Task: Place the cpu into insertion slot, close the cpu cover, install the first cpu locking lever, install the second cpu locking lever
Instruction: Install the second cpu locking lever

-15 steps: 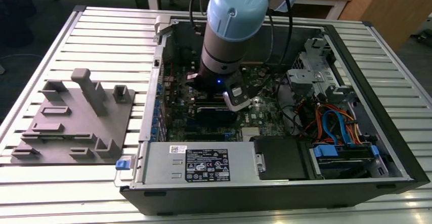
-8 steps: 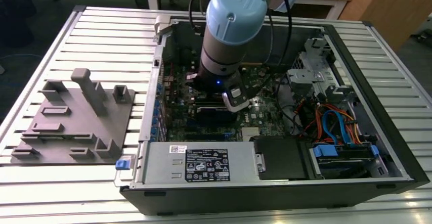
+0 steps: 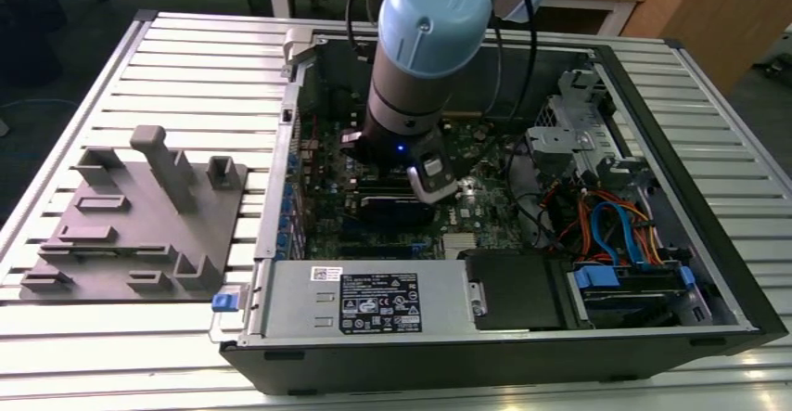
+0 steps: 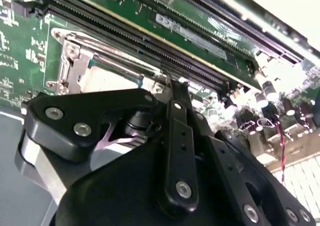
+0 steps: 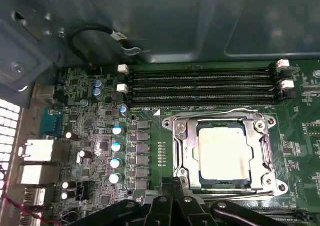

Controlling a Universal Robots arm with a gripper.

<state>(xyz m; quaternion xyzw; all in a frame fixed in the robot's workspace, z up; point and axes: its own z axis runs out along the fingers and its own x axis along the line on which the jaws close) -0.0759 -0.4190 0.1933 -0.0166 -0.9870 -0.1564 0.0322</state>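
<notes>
The cpu lies flat in the insertion slot on the green motherboard, its silvery top showing through the window of the cpu cover, which lies down over it. One thin wire lever runs along the cover's edge nearest the memory slots, and another along an adjoining edge. My gripper is shut, its tips at the socket's edge opposite the memory slots; nothing shows between the fingers. In the second wrist view the gripper stands right beside the cover. The exterior view has the gripper low inside the open computer case.
Long black memory slots run beside the socket. Capacitors and rear ports lie further off. The case holds a power supply, drive cage and cables. A grey fixture block stands on the slatted table at the exterior view's left.
</notes>
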